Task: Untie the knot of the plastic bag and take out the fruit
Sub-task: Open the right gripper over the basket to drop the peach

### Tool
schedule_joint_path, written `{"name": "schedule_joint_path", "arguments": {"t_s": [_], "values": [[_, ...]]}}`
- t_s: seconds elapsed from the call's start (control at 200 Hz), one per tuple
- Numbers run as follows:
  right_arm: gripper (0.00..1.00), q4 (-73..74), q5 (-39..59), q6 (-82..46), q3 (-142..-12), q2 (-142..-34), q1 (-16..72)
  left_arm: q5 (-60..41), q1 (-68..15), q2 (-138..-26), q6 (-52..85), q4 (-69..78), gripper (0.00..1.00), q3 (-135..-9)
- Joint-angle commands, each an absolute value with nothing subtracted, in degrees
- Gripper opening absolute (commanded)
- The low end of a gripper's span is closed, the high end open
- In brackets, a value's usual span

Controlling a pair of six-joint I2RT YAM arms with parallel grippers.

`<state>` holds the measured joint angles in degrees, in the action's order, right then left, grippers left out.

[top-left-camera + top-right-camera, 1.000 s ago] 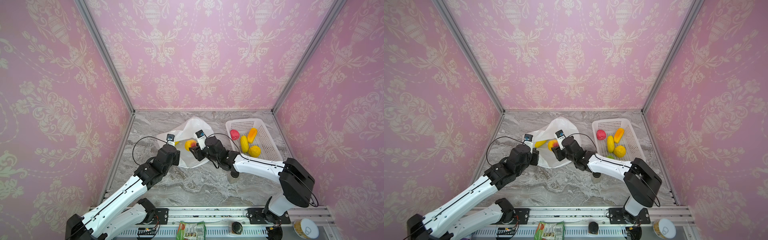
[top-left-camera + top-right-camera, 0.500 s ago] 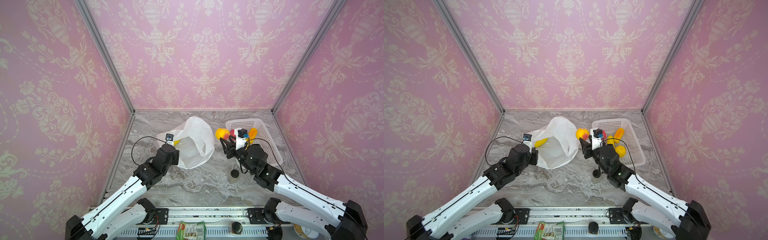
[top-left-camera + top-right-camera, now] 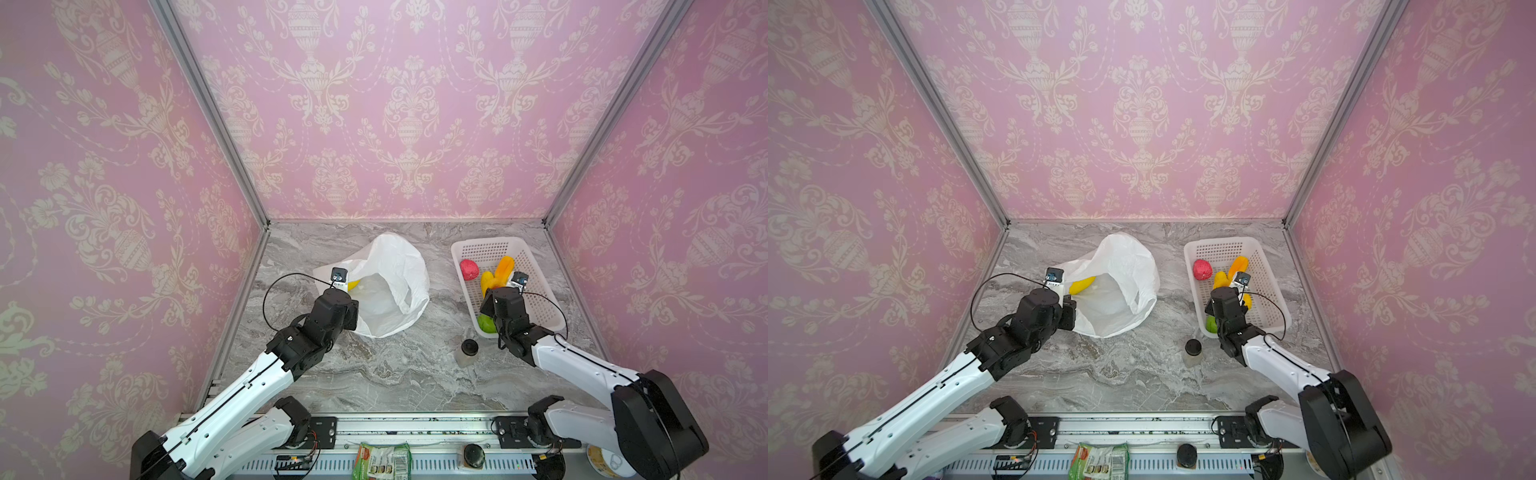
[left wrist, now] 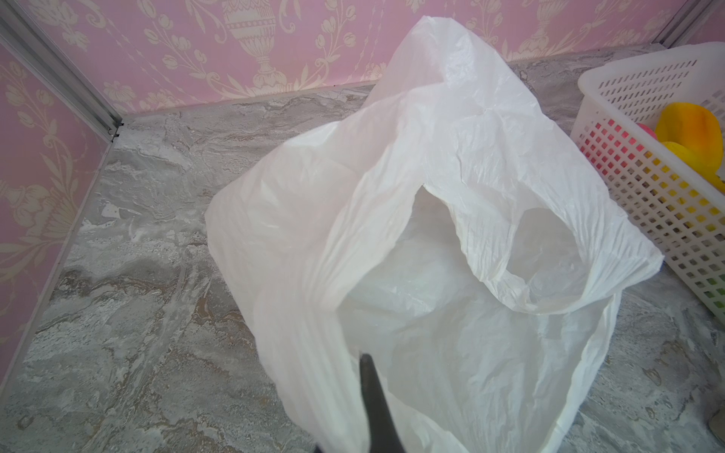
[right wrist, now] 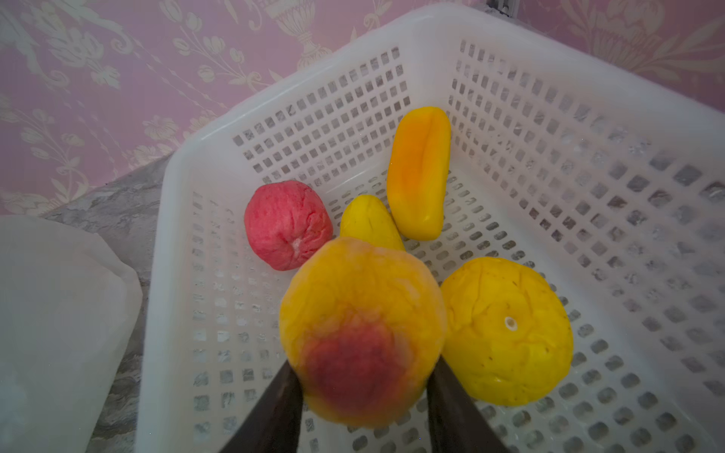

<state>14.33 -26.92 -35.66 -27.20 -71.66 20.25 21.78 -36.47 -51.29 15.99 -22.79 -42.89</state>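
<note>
Over basket (image 5: 588,129), right gripper (image 5: 363,368) clamped peach fruit (image 5: 361,310); high release risked bounce-out. Closed left gripper (image 4: 363,376) pinching plastic bag (image 4: 470,157) might slip.

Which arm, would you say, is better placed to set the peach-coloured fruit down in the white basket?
Right: the right gripper holds the peach-coloured fruit above the basket. The left gripper is shut on the plastic bag.
</note>
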Motion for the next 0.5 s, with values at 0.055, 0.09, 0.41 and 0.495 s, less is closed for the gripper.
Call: {"name": "schedule_joint_path", "arguments": {"t_s": [0.055, 0.09, 0.41, 0.495], "values": [[0.46, 17.64, -24.06, -38.68, -29.99, -77.13, 19.82, 22.3, -36.04, -50.09, 15.82, -22.96, 0.0, -42.36], [0.54, 17.7, -24.04, -38.75, -30.15, -77.77, 19.69, 22.25, -36.02, -50.1, 15.89, -22.94, 0.0, -42.36], [0.93, 19.05, -24.25, -36.76, -26.75, -70.69, 19.74, 22.19, -35.84, -50.72, 15.77, -22.68, 0.0, -42.36], [0.93, 18.35, -23.36, -35.53, -26.15, -67.17, 19.91, 22.16, -35.8, -50.54, 15.76, -22.73, 0.0, -42.36]]}}
